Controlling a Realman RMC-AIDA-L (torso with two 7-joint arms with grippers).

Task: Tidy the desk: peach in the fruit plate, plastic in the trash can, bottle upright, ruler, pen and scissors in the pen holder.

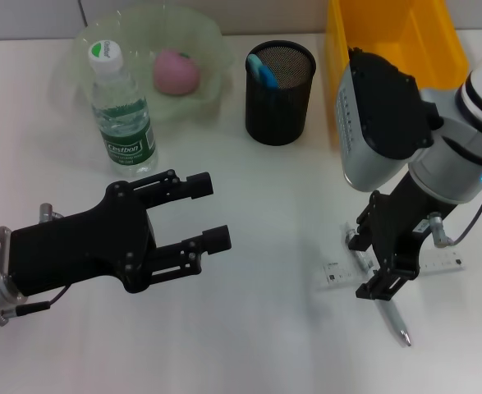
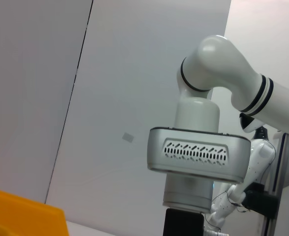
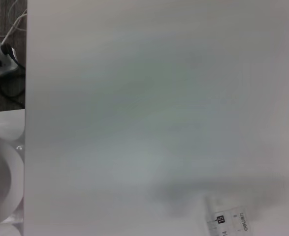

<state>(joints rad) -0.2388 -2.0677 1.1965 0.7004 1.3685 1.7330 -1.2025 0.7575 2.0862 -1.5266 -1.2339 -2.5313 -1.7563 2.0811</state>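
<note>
Over on the left, the left pincer (image 1: 212, 212) hovers above the white tabletop (image 1: 257, 189), fingers spread wide with nothing between them, pointing toward the middle. Just behind it stands the bottle (image 1: 121, 111), upright with its green-and-white cap on top, right at the front edge of the pale green fruit plate (image 1: 208, 41). And there's the pink peach (image 1: 176, 71), sitting inside that plate. Moving across to the centre, the black mesh pen holder (image 1: 280, 92) stands upright on the tabletop, a blue handle (image 1: 262, 70) poking up inside it. Next to it, at the back right, the yellow trash can (image 1: 388, 41). Now the right side: the right pincer (image 1: 386, 275) is down low over the clear ruler (image 1: 450, 261), which lies flat on the tabletop, and a pen (image 1: 395, 320) lies across it with its tip reaching toward the front edge. The pincer's fingers are at the ruler and pen, but they're not clamped on either one. The right wrist view catches just the ruler's numbered end against the tabletop.
</note>
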